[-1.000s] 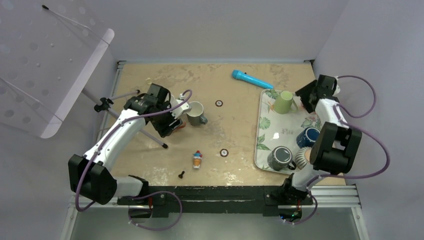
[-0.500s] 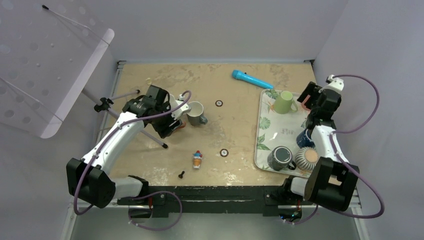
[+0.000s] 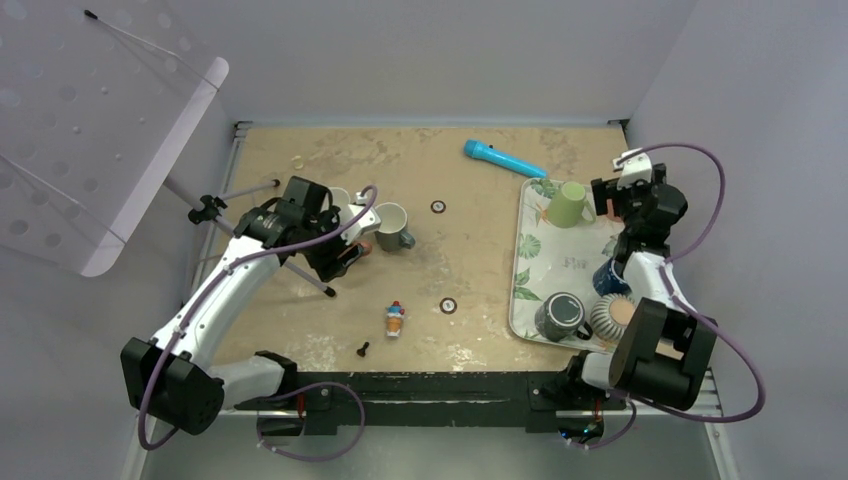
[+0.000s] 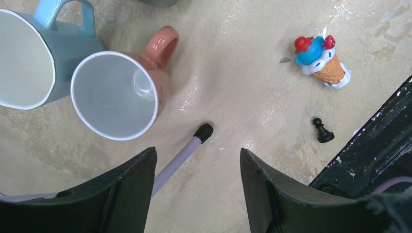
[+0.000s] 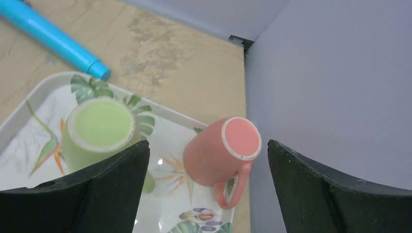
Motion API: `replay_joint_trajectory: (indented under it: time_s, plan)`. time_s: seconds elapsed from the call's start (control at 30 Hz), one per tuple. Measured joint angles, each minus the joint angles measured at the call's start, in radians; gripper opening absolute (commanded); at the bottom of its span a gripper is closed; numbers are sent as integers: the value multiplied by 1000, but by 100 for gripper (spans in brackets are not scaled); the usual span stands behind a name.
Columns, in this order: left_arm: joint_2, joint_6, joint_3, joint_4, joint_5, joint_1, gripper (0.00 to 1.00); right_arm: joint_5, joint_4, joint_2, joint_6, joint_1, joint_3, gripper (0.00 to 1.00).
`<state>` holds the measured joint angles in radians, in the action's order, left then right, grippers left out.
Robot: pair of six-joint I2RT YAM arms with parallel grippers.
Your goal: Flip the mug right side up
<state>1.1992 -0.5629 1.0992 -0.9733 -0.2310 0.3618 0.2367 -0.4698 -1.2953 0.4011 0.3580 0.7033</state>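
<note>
the right gripper [image 5: 208,145] is spread wide with nothing pinched; the upside-down pink mug [image 5: 221,153] shows in the gap between its two fingers [image 5: 97,194], touched by neither and sitting nearer the wall-side finger; the mug's base faces up and its handle points back toward the wrist; it stands on the leaf-print tray [image 5: 167,145], at the tray's corner by the wall [image 5: 330,73]; just past the other finger, on the same tray, a green mug [image 5: 99,128] also stands base up, apart from the pink one; farther ahead of the gripper and off to the green mug's side, a blue toy microphone lies on the table [image 5: 160,58], its tip close to the tray's rim.

the left gripper [image 4: 198,151] is also spread and holds nothing; a tripod leg [image 4: 182,155] with a black tip runs along the table under the gap between its fingers; ahead and to one side of it an open pink mug [image 4: 116,94] shows its white inside, with a light blue mug [image 4: 29,58] just beside it, mouth also toward the camera; ahead on the other side lies an ice-cream toy [image 4: 320,58], and nearer that finger lies a black chess pawn [image 4: 323,131].
</note>
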Motion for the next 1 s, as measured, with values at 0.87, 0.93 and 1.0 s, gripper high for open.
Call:
replay_joint_trajectory:
  time_s: [0.87, 0.93, 1.0]
  plan:
    - [-27, 3, -2, 7, -8, 0, 68, 406, 599, -309, 688, 54, 266, 76]
    - [-21, 4, -2, 7, -8, 0, 68, 405, 608, -343, 691, 42, 293, 71]
    - [-15, 5, -2, 7, -8, 0, 68, 401, 620, -375, 699, 28, 316, 62]
